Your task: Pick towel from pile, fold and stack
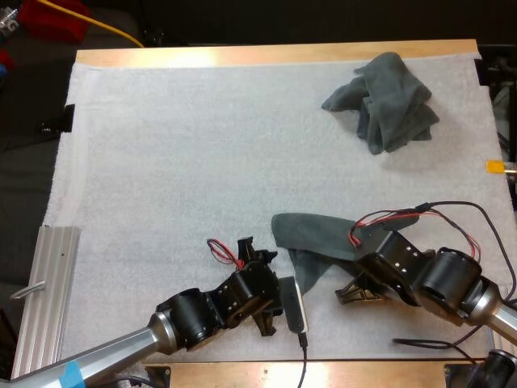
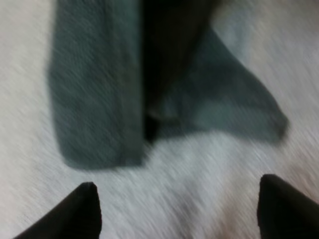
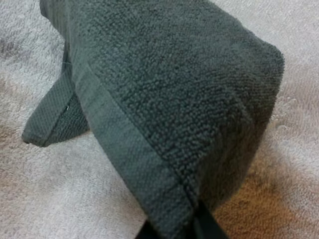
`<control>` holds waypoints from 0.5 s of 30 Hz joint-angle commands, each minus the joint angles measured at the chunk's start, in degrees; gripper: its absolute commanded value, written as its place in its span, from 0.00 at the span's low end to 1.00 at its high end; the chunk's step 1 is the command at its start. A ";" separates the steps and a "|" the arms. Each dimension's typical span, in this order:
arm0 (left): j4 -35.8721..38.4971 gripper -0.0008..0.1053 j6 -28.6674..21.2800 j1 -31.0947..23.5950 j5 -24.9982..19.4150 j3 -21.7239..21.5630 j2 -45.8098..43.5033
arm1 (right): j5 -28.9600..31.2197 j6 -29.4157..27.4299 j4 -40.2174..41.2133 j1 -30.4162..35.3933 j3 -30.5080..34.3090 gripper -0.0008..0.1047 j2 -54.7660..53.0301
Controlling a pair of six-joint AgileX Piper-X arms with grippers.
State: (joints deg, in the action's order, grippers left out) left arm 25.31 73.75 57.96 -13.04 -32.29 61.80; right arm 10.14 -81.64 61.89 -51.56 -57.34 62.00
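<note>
Setting: robotics laboratory workbench
Work surface: wooden table (image 1: 266, 55) covered by a white mat (image 1: 202, 162)
Equipment: left arm (image 1: 186, 315) and right arm (image 1: 452, 279), both reaching over the mat
Fixture: ribbed aluminium rail (image 1: 48, 291) beside the mat's left edge, high view

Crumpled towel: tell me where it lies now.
In the high view the crumpled towel lies at the far right of the mat, near the far edge of the table, apart from the second towel at the near side.
</note>
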 commanded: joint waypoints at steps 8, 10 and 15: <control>-9.47 0.62 0.82 0.04 -4.87 -0.01 8.60 | -0.10 0.52 0.52 -0.16 -0.03 0.02 -0.41; -11.19 0.62 0.82 0.04 -7.65 -0.01 11.65 | -0.10 0.52 0.52 -0.16 -0.03 0.02 -0.41; -16.63 0.62 0.55 0.04 -15.52 -0.01 20.09 | -0.10 0.52 0.52 -0.16 -0.03 0.02 -0.41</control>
State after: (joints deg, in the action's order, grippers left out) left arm 10.30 73.82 57.96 -26.57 -32.27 81.64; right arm 10.14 -81.20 61.89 -51.56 -57.34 62.00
